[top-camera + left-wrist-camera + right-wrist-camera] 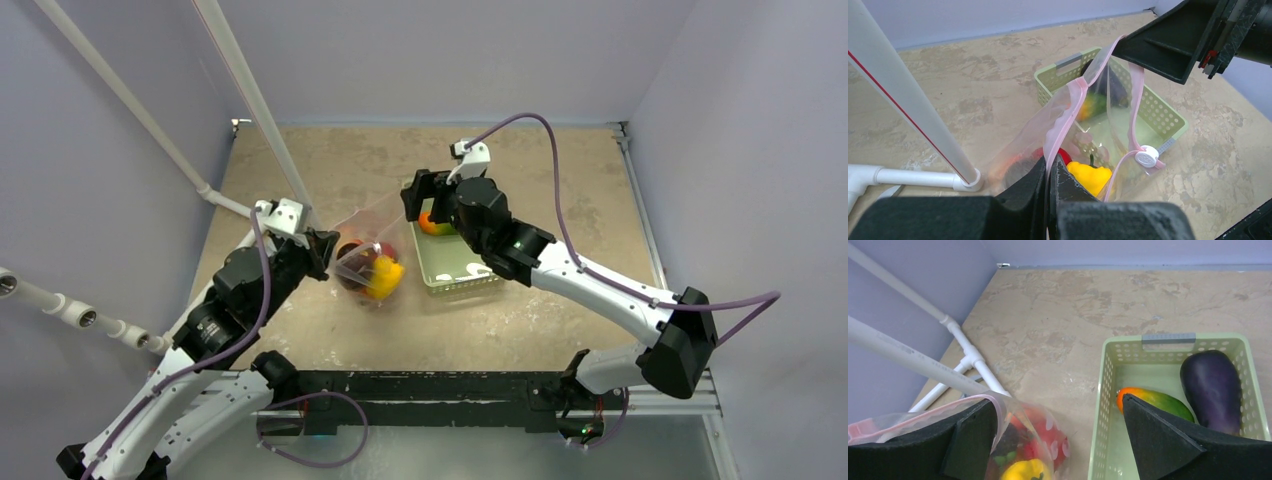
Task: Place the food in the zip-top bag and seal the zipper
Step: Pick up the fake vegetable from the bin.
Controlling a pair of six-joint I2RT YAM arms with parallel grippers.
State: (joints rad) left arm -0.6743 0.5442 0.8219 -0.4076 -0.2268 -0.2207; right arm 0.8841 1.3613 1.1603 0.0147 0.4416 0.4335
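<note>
The zip-top bag lies left of the pale green basket, its mouth held up. Inside are a yellow pepper and red and dark food. My left gripper is shut on the pink zipper strip at the bag's near rim. The white slider tab sits on the other rim. My right gripper is open wide, one finger hooked under the bag's rim, the other over the basket. A purple eggplant and an orange-green fruit lie in the basket.
White pipes slant across the left side, and one stands close behind the bag. Grey walls close in the tan table on three sides. The basket has a grey handle at its far end.
</note>
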